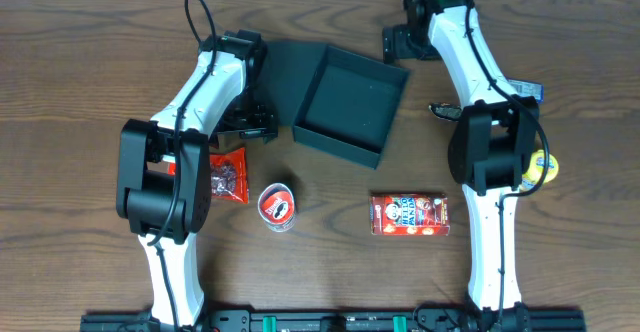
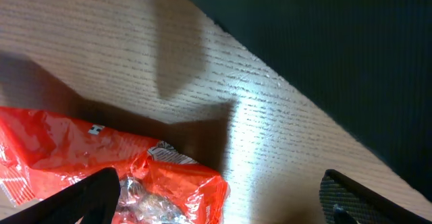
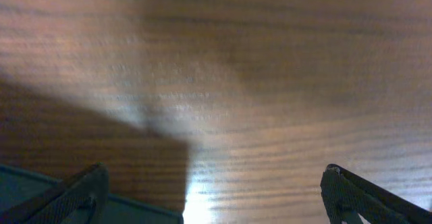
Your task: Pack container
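Container (image 1: pixel 352 107) sat open on the bench (image 1: pixel 90 62), centre-rear, turned a bit off square w/ the bench edges. Dark teal, shallow, square. Its lid (image 1: pixel 288 80) was folded out flat to the robot's left, lying on the wood. All the snack items lay outside it, on the bench.

Left tool (image 1: pixel 258 122) was just beside the lid's near-left edge, low over the bench. Jaws were wide and held nothing. In the left wrist view its fingers (image 2: pixel 94 193) stood far apart at the bottom of the frame. The wood between them was lit, and the red snack bag (image 2: pixel 81 150) sat at the left finger. Can't tell if bag and finger touched. The lid's dark sheet filled the upper right of that view.

Right tool (image 1: pixel 397 44) was at the container's far-right corner, near the bench's rear edge. Its jaws were also wide, w/ nothing between them. In the right wrist view the fingertips (image 3: pixel 81 193) were spread over bare wood grain. A teal corner of the container showed at lower left, by the left fingertip.

Other items, overhead:
- The red snack bag lay left-front of the container, right beside the left arm's elbow.
- Round can (image 1: pixel 277 207) w/ red label was just right of the bag, front of the lid.
- Red carton (image 1: pixel 410 214) lay flat, front-right of the container and well apart from it.
- Yellow item (image 1: pixel 541 168) was partly hidden under the right arm; too covered to say what it was.
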You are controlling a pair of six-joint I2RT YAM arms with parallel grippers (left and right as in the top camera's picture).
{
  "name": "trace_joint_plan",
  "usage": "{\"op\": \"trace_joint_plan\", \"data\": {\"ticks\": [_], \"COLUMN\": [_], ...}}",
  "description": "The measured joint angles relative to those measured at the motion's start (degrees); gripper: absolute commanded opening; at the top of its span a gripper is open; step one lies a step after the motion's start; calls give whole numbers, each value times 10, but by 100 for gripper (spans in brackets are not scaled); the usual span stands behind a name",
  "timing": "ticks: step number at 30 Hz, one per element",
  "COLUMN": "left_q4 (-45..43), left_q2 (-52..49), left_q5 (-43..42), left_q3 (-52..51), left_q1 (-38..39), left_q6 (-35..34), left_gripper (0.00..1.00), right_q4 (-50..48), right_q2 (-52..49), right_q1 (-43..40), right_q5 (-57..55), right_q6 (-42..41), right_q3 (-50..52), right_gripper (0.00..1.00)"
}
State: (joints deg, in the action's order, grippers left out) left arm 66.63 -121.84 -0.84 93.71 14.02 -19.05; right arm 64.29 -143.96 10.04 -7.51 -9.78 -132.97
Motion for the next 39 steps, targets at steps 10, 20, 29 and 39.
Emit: {"op": "trace_joint_plan", "data": {"ticks": [10, 20, 29, 39], "left_q4": [-38, -83, -133, -185], "left_q2": [0, 0, 0, 0], "left_q5": [8, 14, -7, -33], "left_q3": [0, 0, 0, 0], "left_q1": [-2, -5, -5, -7], "left_q6": [-2, -5, -7, -18], "left_gripper": [95, 95, 95, 95], "right_q4": [59, 142, 228, 243], "right_q2": [0, 0, 0, 0], "right_q1": [-1, -1, -1, -2], "right_q5": [-3, 4, 104, 144], "right_q6": [0, 0, 2, 3], "right_q3": [0, 0, 0, 0], "right_gripper": [99, 99, 99, 99]}}
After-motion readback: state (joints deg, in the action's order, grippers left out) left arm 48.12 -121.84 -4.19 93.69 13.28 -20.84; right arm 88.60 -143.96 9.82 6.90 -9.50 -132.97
